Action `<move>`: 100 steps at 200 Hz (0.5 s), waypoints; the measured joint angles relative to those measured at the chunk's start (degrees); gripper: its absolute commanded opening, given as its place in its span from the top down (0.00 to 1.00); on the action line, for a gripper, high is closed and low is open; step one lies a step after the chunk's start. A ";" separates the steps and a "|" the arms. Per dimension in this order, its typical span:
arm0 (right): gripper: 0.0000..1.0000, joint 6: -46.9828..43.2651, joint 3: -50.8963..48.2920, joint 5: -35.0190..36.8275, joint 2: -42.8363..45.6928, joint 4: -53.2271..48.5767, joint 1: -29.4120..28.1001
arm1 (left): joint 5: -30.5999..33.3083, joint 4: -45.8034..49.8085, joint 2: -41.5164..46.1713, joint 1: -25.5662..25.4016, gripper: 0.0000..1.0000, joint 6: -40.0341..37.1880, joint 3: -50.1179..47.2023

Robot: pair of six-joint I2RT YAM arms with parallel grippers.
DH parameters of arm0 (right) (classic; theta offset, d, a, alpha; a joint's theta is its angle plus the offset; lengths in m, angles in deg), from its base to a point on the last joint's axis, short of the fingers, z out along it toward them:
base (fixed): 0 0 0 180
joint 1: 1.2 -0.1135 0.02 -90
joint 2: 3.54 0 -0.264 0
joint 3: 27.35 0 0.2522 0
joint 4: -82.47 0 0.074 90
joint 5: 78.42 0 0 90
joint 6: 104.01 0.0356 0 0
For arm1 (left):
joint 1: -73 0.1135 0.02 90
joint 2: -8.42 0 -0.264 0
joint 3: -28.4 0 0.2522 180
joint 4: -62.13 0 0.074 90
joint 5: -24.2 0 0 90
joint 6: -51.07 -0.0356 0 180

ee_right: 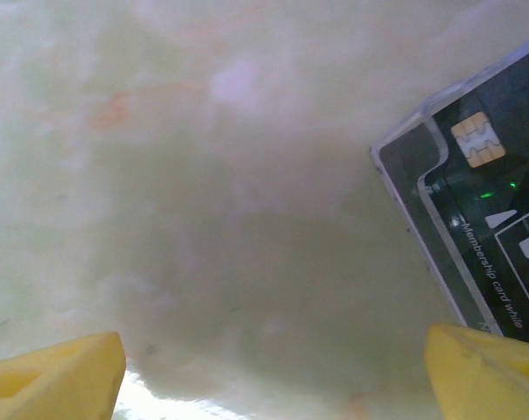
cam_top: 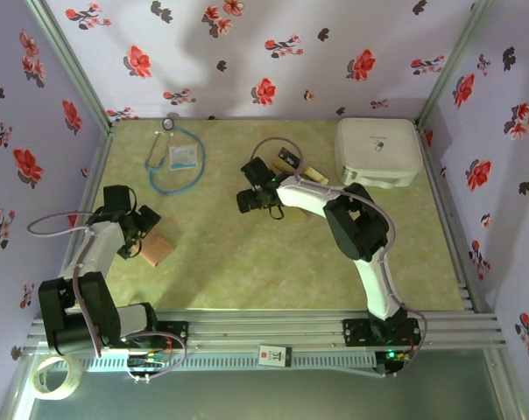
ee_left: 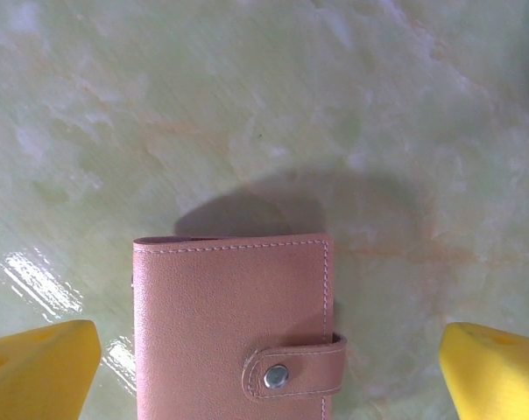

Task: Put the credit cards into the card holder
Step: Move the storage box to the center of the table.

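The card holder is a reddish-brown folding wallet lying shut on the table, its strap snapped closed. My left gripper hangs just above it, open, one yellow fingertip out on each side of it. From above, the left gripper sits at the holder's upper left. A black credit card with a gold chip lies flat at the right edge of the right wrist view. My right gripper is open over bare table beside it. From above, a black card and a tan card lie behind the right gripper.
A big white case stands at the back right. A blue stethoscope loops round a white-blue packet at the back left. A tape roll lies off the table at the near left. Flowered walls enclose the table.
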 measured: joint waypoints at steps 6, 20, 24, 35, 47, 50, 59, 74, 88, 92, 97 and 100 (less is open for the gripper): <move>0.11 -0.28 0.02 -0.13 0.00 -0.15 0.44 | -0.07 -0.11 -0.17 0.00 0.00 -0.13 -0.04; 0.11 -0.81 0.11 -1.14 0.00 -0.59 0.94 | -0.11 -0.50 -0.61 -0.07 0.00 -0.20 -0.15; 0.11 -0.96 0.15 -1.57 0.02 -0.70 0.96 | -0.11 -0.61 -0.76 -0.13 0.00 -0.33 -0.20; 0.11 -1.38 0.17 -3.08 0.26 -0.96 0.79 | -0.22 -1.22 -1.25 -0.39 0.00 -0.37 -0.37; 0.11 -1.66 0.13 -4.81 1.36 -1.55 0.28 | -0.31 -1.92 -1.86 -0.81 0.00 -0.39 -0.81; 0.11 -1.73 0.13 -5.22 1.79 -1.70 0.13 | -0.44 -2.08 -2.05 -0.90 0.00 -0.37 -0.94; 0.11 -1.75 -0.22 -6.38 3.50 -1.84 -0.39 | -0.48 -2.51 -2.67 -1.20 0.00 -0.37 -1.31; 0.11 -1.70 -1.73 -8.26 7.87 -1.64 -1.16 | -0.52 -3.30 -3.85 -1.75 0.00 -0.35 -2.03; 0.11 -1.46 -3.74 -9.88 12.44 -1.05 -1.70 | -0.55 -4.00 -5.09 -2.29 0.00 -0.33 -2.62; 0.11 -1.31 -4.46 -10.19 13.88 -0.74 -1.81 | -0.57 -4.26 -5.49 -2.49 0.00 -0.31 -2.75; 0.11 -1.11 -5.38 -10.75 15.47 -0.35 -1.90 | -0.63 -4.50 -5.97 -2.78 0.00 -0.31 -2.89; 0.11 -1.05 -6.12 -11.10 16.57 0.02 -1.92 | -0.63 -4.61 -6.21 -2.97 0.00 -0.31 -2.93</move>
